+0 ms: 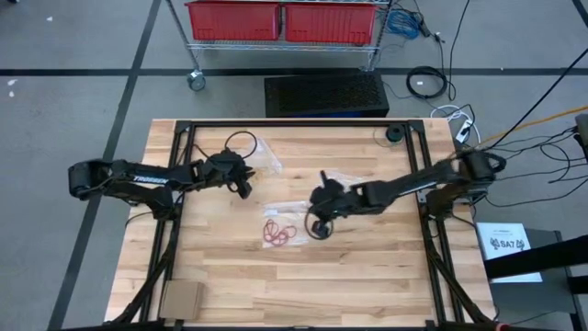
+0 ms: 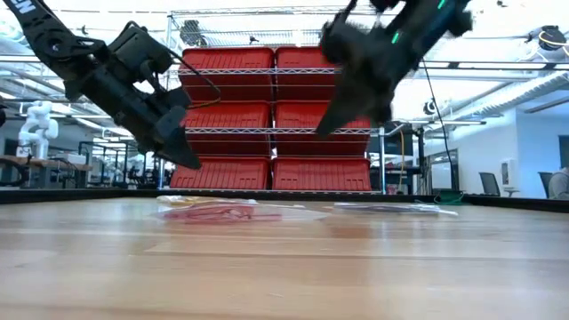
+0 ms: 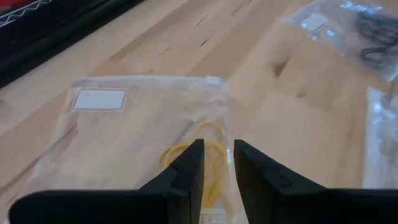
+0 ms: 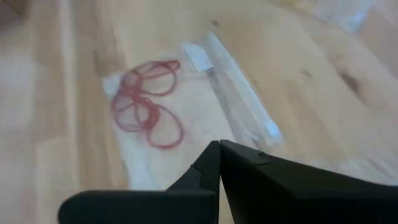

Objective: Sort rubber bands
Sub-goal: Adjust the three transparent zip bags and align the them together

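Bare butcher-block table [image 2: 284, 267] fills the foreground of the low view, and both grippers hang above it without touching the wood. From overhead, a small cardboard-coloured square [image 1: 181, 298] sits near the table's front left corner, well apart from everything else.

Near the middle of the table lies a cluster of red rubber bands [image 1: 279, 233], seen in the right wrist view as overlapping loops [image 4: 147, 104] resting on a clear plastic bag [image 4: 236, 93]. Just beside them on the right hovers the right gripper [image 1: 319, 223], its two dark fingers [image 4: 214, 165] pressed together with nothing between them.

Further back and to the left, the left gripper [image 1: 244, 190] hangs over another clear bag [image 3: 134, 124] that has a white label. Its fingers [image 3: 189, 168] stand a narrow gap apart, and I see nothing pinched in that gap. Yellowish-tan rubber bands [image 3: 205, 152] lie inside this bag, directly past the fingertips. A third clear bag [image 3: 357, 31] with dark bands in it lies farther off across the wood.

Beyond the table stands a wire rack with red bins [image 2: 276, 120].
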